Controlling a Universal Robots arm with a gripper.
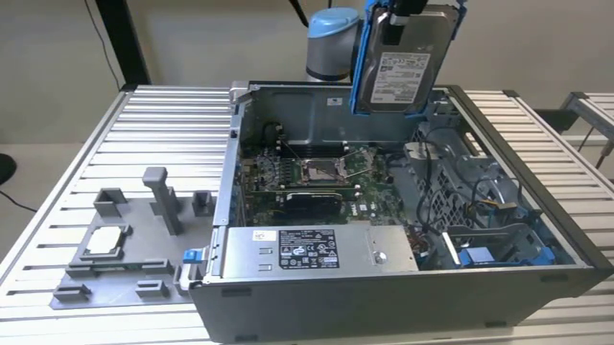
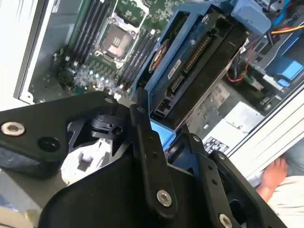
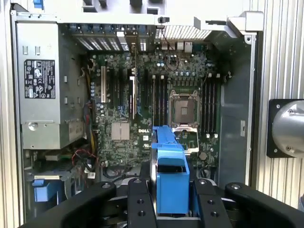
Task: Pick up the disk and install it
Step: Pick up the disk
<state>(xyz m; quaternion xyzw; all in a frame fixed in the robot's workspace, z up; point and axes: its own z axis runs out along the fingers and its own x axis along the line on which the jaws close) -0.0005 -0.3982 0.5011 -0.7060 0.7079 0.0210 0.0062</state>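
The disk (image 1: 407,61), silver-grey with a white label and a blue frame, hangs upright high above the back of the open computer case (image 1: 384,287). My gripper (image 1: 407,10) is shut on its upper end. In the first wrist view the disk's blue frame (image 3: 169,164) sticks out between my black fingers (image 3: 138,202), over the motherboard (image 3: 137,114). In the second wrist view the disk (image 2: 199,61) shows its connector edge, clamped in the gripper (image 2: 166,137), and touches nothing in the case.
Inside the case lie the processor socket (image 1: 320,169), a grey power supply box with a black label (image 1: 312,249) and a blue drive bay (image 1: 499,253). A grey fixture tray (image 1: 120,251) sits on the slatted table at the exterior view's left. A person's hand (image 2: 274,175) is near the case.
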